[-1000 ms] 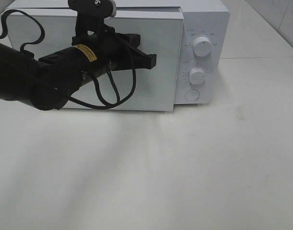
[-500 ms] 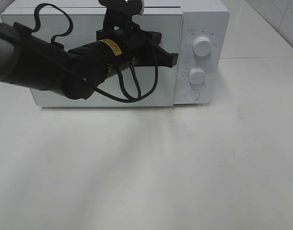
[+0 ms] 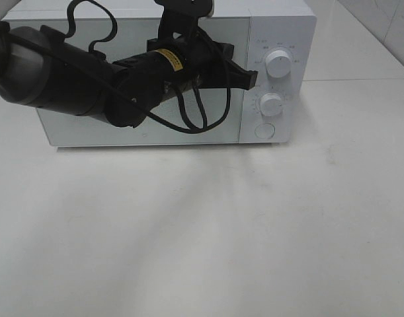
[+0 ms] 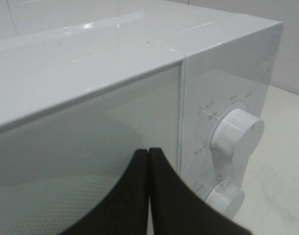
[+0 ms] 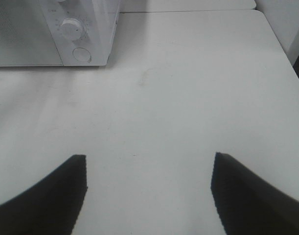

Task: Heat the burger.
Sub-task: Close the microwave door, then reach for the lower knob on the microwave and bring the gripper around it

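Observation:
The burger is out of view in every frame. A white microwave (image 3: pixel 281 39) stands at the back of the table with its door (image 3: pixel 69 129) flush against the body. My left gripper (image 3: pixel 250 78) is shut with nothing in it. Its tips rest at the door's right edge, beside the control panel. The left wrist view has the shut left gripper (image 4: pixel 148 152) in front of the door seam, close to the upper knob (image 4: pixel 237 134). My right gripper (image 5: pixel 149 159) is open and empty above bare table, well away from the microwave (image 5: pixel 98 29).
The control panel carries an upper knob (image 3: pixel 279 64), a lower knob (image 3: pixel 271 104) and a round button (image 3: pixel 264 131). The left arm's black body and cables (image 3: pixel 89 79) cross the door front. White tabletop (image 3: pixel 221 231) stretches in front.
The microwave door, ajar a second ago, has swung flush with the body. My left arm has moved right and toward the microwave along with it.

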You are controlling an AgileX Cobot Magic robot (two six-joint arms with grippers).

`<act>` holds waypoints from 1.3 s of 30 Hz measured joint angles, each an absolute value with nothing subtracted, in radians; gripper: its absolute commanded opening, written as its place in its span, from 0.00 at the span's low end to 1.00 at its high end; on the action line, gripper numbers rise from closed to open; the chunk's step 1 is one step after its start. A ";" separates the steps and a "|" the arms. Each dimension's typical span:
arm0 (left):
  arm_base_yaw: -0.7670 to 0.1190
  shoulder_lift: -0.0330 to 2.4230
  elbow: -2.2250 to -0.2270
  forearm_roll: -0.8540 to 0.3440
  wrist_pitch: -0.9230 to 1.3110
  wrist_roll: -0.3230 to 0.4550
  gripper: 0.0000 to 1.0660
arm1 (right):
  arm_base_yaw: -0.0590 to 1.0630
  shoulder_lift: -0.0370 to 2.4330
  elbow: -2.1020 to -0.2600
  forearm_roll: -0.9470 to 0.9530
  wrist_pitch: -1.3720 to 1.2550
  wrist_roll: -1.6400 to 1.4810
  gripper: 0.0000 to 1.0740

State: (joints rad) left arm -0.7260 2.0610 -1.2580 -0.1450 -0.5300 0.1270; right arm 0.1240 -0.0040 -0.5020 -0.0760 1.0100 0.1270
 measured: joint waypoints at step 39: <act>-0.751 1.757 -1.275 -0.167 0.493 0.114 0.94 | 0.124 -0.004 -0.502 -0.076 1.010 0.128 0.66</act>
State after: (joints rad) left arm -0.7510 1.7570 -1.2750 -0.1670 0.4930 0.1140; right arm 0.1240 -0.0040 -0.5020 -0.0760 1.0100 0.1280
